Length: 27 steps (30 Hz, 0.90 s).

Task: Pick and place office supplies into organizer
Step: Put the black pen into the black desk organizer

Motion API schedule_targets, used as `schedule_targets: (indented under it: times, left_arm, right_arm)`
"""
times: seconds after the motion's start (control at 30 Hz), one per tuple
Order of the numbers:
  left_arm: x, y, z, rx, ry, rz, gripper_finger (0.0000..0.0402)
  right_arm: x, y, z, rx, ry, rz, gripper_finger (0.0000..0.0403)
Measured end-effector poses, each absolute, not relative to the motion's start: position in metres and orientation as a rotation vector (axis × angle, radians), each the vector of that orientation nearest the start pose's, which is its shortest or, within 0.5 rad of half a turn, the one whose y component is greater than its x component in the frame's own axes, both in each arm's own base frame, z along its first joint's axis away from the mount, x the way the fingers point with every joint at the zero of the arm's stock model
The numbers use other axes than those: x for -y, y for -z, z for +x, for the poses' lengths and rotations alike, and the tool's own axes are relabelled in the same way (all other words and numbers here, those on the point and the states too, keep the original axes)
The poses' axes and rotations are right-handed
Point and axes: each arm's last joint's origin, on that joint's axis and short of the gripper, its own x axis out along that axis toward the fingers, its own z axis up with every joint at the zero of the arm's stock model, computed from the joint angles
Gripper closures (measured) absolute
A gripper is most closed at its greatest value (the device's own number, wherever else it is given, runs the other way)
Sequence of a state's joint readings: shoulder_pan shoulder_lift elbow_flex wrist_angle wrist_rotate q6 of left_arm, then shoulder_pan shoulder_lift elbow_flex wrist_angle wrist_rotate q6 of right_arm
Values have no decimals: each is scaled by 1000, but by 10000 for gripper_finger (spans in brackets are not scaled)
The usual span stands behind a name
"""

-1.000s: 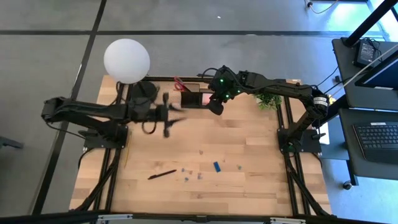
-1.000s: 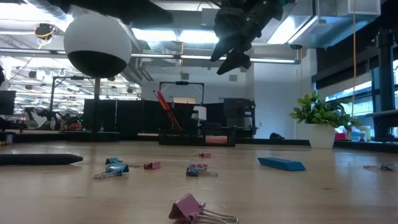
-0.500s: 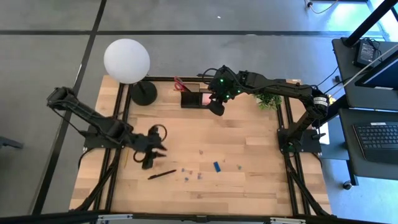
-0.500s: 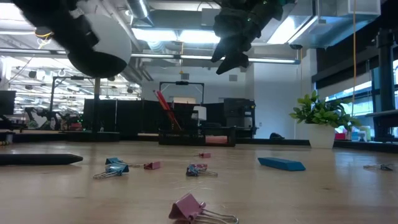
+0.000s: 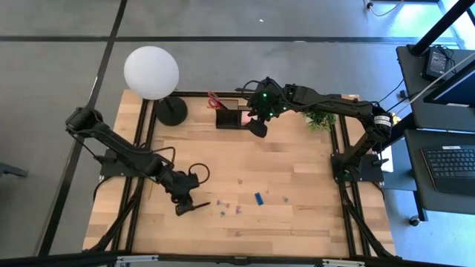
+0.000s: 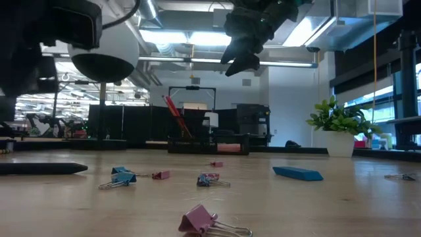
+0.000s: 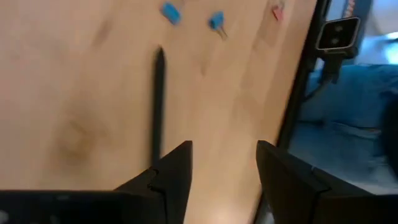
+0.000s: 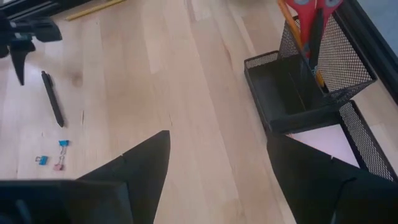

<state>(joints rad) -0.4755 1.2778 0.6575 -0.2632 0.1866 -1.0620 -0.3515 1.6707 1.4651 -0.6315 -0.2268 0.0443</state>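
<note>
Pale wooden bench [image 5: 297, 170] first, with a white globe lamp [image 5: 151, 71] at its back-left corner and a green plant [image 5: 320, 119] near the back-right.

Then the black mesh organizer [image 5: 231, 117], set against the middle of the back edge. Holds red-handled scissors [image 8: 314, 15] upright in one compartment already, and a pink sticky-note pad [image 8: 329, 142] in the one beside it.

Judged as the pick-up step for the black pen [image 5: 194, 207], toward the front-left corner. Left gripper [image 5: 183, 202] low over that pen's near end, fingers [image 7: 177, 165] spread apart and clamped on nothing. In the left wrist view, pen [image 7: 158, 106] off to one side of the gap, running under one finger rather than between the two. Looks slim, dark, straight and flat on the wood, so little to catch hold of.

Right gripper [image 5: 257, 127] raised above the bench just in front of the organizer, fingers wide apart and empty; waiting, by the look of it.

For the next move: shift sideways to centre the pen in the gap, drop to the wood, close across the barrel, lift, carry to the back edge.

Left on the bench: a thin pencil [image 5: 151, 185] along the left edge, a small blue block [image 5: 259, 198] right of the pen, and tiny clips [image 5: 223, 205] between pen and block.
</note>
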Motion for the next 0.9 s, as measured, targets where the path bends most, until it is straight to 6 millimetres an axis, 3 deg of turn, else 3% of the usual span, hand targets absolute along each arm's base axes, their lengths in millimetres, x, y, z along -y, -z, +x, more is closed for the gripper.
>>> schedule_targets:
  times: [0.13, 0.37, 0.9]
  left_arm:
    - [118, -187, 212, -1175, 105, -938, 219]
    - [120, -184, 208, -1271, 122, -989, 221]
    - [121, -193, 219, -1137, 170, -1047, 222]
  right_arm:
    - [119, -304, 343, -800, 135, 281, 131]
    - [119, -304, 343, -794, 135, 278, 131]
    - [120, -306, 345, -769, 107, 200, 131]
